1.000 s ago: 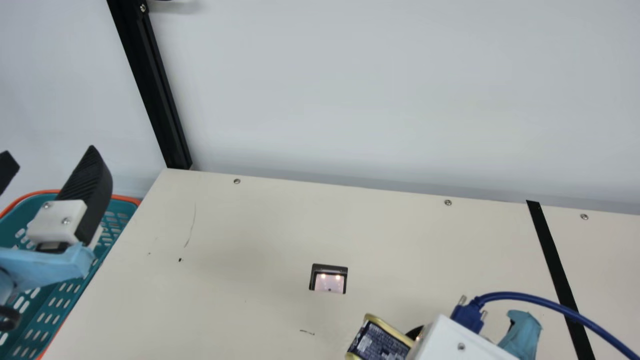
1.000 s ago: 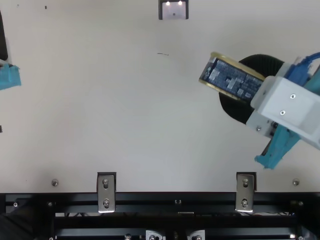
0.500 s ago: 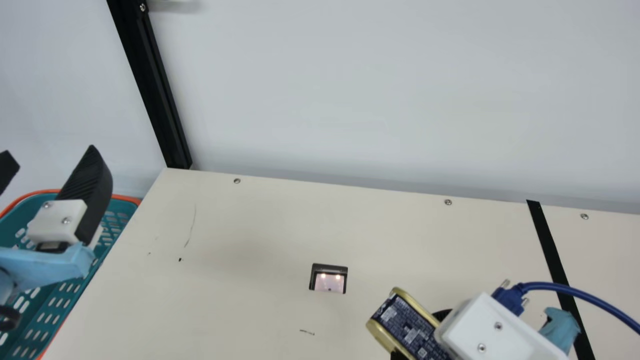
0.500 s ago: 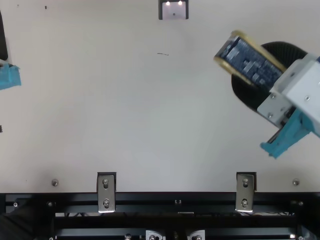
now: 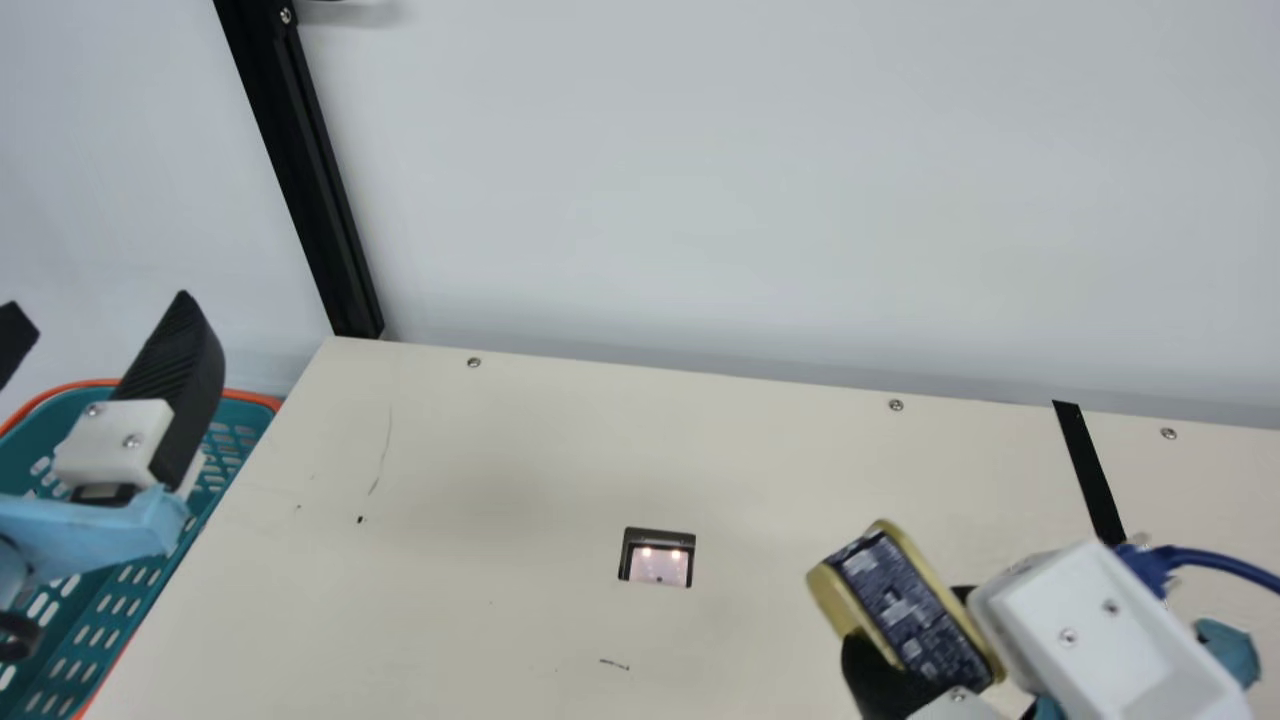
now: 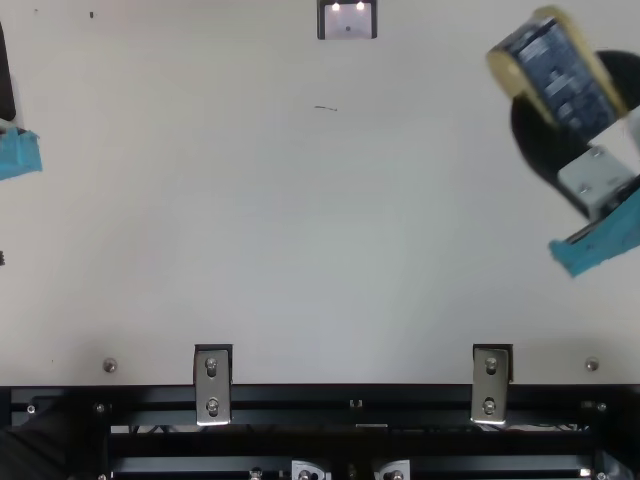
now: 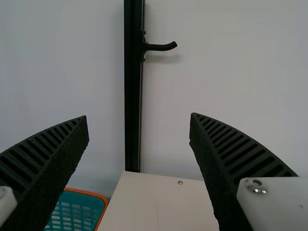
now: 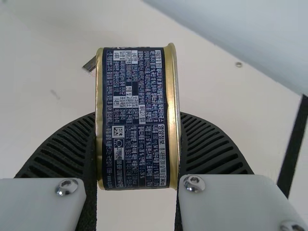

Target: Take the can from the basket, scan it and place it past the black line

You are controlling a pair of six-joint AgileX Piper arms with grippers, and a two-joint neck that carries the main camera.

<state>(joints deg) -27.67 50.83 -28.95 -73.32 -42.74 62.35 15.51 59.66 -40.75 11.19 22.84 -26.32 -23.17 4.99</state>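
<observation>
Between the ribbed fingers (image 8: pixel 211 149) of the right tool (image 5: pixel 905 620): the can (image 8: pixel 137 115), clamped by its two gold-rimmed ends. Dark blue printed side faces the right wrist camera. Can juts out beyond the fingertips, part of its length seated between them, bare gap behind it towards the tool's base. In the main view it sits tilted, one gold end towards the lower left. Outline smeared in the top view; can appears held above the counter (image 5: pixel 500 480), though how high is hard to judge.

Near the can, on the main view's left: the scanner (image 5: pixel 658 565), small, dark-framed, two lights lit. Can well apart from it, not over it.

Other side: black line (image 5: pixel 1088 470) on the counter, running down from the far edge, its lower stretch cut off by the right arm's white housing (image 5: pixel 1110 630). Can on the scanner's side of the line. Blue cable (image 5: pixel 1215 562) plugged in behind the housing.

Farther out, main view's left: left tool (image 5: pixel 99 299), fingers wide apart, nothing between. Teal basket (image 5: pixel 250 398) with orange rim beneath and behind it, beside the counter's edge. Black post (image 5: pixel 300 180) against the pale wall (image 5: pixel 750 180) beyond.
</observation>
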